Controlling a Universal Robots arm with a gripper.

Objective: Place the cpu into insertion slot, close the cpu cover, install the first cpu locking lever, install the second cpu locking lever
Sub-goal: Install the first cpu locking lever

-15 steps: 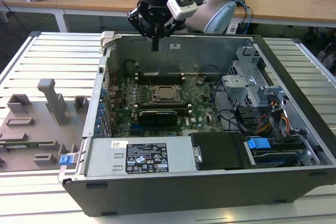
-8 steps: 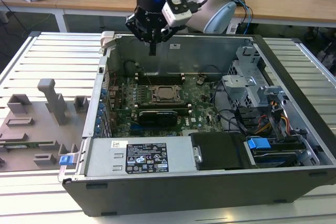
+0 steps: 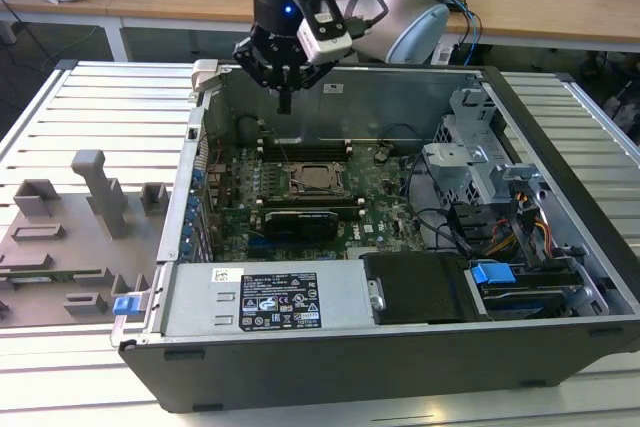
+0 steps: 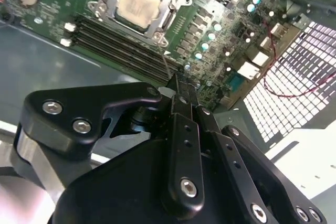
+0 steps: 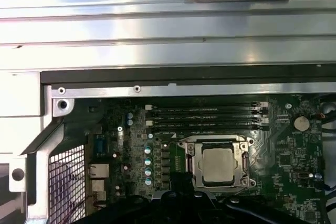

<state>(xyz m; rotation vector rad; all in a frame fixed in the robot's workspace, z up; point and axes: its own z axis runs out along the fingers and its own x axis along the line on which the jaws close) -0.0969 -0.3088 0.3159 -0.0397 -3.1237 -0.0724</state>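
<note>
My gripper (image 3: pixel 285 99) hangs above open case (image 3: pixel 400 367), fingers pinched together, holding nothing. Below: cpu (image 5: pixel 218 164) seated in insertion slot (image 5: pixel 199 166), cpu cover (image 5: pixel 220 141) flat around it. Lever positions unclear. I judge: descend beside socket, press slowly, spare memory sticks (image 5: pixel 205 116).

Dull silver metal, smooth and matt, atop the small flat square cpu (image 5: pixel 218 165). Faintly shiny grey metal for the thin square cpu cover frame (image 5: pixel 195 169). Glossy green motherboard (image 5: pixel 287 183). Matt black gripper (image 4: pixel 177 85). Ribbed, satin pale metal table (image 3: pixel 90 97).
</note>
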